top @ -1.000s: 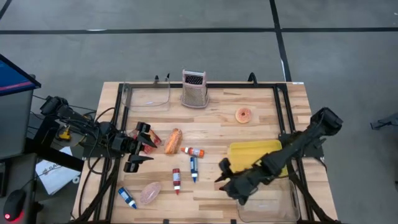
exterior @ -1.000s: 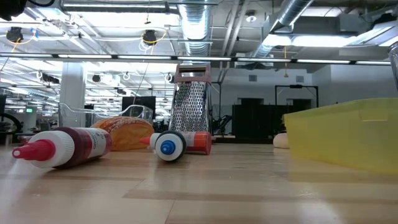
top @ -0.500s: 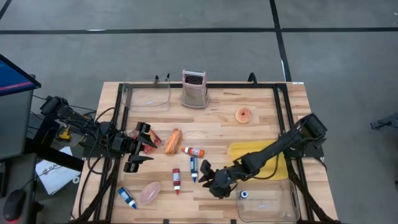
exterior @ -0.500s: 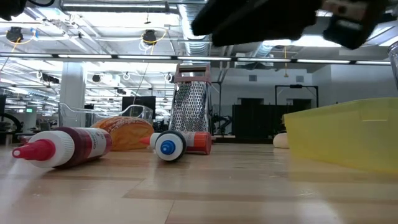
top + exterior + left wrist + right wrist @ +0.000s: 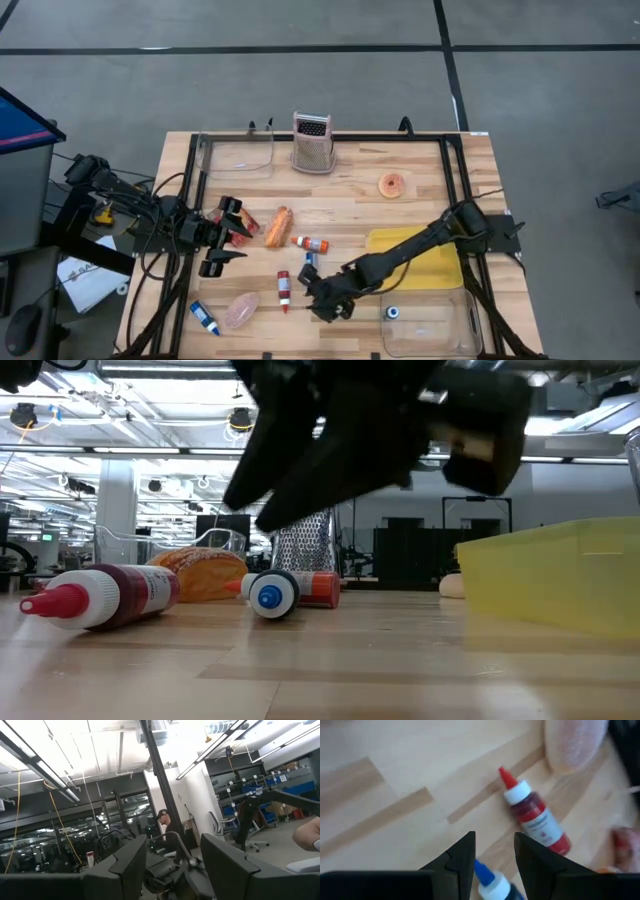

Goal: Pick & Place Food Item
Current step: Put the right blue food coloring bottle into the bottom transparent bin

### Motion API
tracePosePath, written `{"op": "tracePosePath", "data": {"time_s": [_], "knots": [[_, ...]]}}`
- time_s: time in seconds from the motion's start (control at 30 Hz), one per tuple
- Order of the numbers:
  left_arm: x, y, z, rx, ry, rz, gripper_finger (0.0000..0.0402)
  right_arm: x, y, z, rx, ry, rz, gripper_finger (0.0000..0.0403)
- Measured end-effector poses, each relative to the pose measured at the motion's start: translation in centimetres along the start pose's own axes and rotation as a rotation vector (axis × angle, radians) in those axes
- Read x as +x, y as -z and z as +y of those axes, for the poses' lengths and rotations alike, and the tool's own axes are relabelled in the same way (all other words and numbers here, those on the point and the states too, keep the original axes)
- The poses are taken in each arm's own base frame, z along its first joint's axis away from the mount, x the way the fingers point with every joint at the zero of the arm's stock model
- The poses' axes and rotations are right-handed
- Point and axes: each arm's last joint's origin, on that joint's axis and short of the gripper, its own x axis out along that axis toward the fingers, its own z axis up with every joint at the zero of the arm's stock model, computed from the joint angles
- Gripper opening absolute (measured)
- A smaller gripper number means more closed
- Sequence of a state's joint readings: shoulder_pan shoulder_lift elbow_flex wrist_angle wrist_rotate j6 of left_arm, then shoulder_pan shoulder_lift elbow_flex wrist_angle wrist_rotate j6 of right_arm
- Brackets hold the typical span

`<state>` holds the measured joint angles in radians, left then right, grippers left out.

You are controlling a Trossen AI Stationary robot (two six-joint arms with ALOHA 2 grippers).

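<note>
Pink food piece (image 5: 241, 310) lies on the table (image 5: 350, 210) in the high view, near the right tool (image 5: 312, 295) on its far side from the yellow tray (image 5: 385, 240). A red bottle (image 5: 284, 290) lies between them. A second ago this tool hung over the clear container (image 5: 450, 335). It has since swung out to the bottles, and a small blue-capped thing (image 5: 392, 312) now shows in the container behind it. A bread roll (image 5: 279, 226) sits just ahead of the waiting left tool (image 5: 238, 235), and a donut (image 5: 392, 184) lies well apart from both. No food looks placed yet, so the reach seems only to be starting.

In the low view, the right arm's dark bulk now fills the upper frame, where it was absent a second ago. It hangs above the blue-capped bottle (image 5: 272, 595), with nothing visibly held.

The left wrist view shows the left tool (image 5: 172, 845) with its fingers apart and empty, aimed at the room.

In the right wrist view, the right tool (image 5: 494, 840) has its fingers spread and grips nothing. A blue bottle (image 5: 492, 882) tip pokes into the gap. The red bottle (image 5: 535, 817) is just beyond, and the pink food piece (image 5: 575, 742) beyond that. It may be lining up on the bottle rather than the food, but I cannot tell which.
</note>
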<state>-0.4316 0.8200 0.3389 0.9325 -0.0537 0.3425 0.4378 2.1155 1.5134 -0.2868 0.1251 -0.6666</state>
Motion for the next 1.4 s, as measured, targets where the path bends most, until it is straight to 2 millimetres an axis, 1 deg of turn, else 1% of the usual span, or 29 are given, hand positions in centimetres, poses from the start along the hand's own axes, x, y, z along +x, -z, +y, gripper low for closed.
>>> {"op": "tracePosePath", "data": {"time_s": [0.13,0.2,0.47,0.67,0.9,1.17,1.4], "knots": [[0.0,0.0,0.0,0.0,0.001,0.0,0.0182,1.3,0.6,0.1,-0.073,-0.054,0.077,0.0127],[0.0,0.0,0.0,0.0,0.001,0.001,0.0182,1.5,0.8,0.3,-0.123,-0.08,0.103,0.0127],[0.0,0.0,0.0,0.0,0.001,0.0,0.0182,0.9,0.5,0.0,-0.304,-0.13,0.147,0.0127],[0.0,0.0,0.0,0.0,0.002,0.0,0.0182,0.8,0.7,0.0,-0.46,-0.134,0.17,0.0127],[0.0,0.0,0.0,0.0,0.002,0.0,0.0182,0.9,1.1,-0.6,-0.532,-0.122,0.18,0.0127],[0.0,0.0,0.0,0.0,0.003,0.0,0.0182,1.1,1.4,-1.4,-0.527,-0.116,0.158,0.0127],[0.0,0.0,0.0,0.0,0.003,0.0,0.0182,1.1,1.5,-1.4,-0.547,-0.136,0.134,0.0127]]}}
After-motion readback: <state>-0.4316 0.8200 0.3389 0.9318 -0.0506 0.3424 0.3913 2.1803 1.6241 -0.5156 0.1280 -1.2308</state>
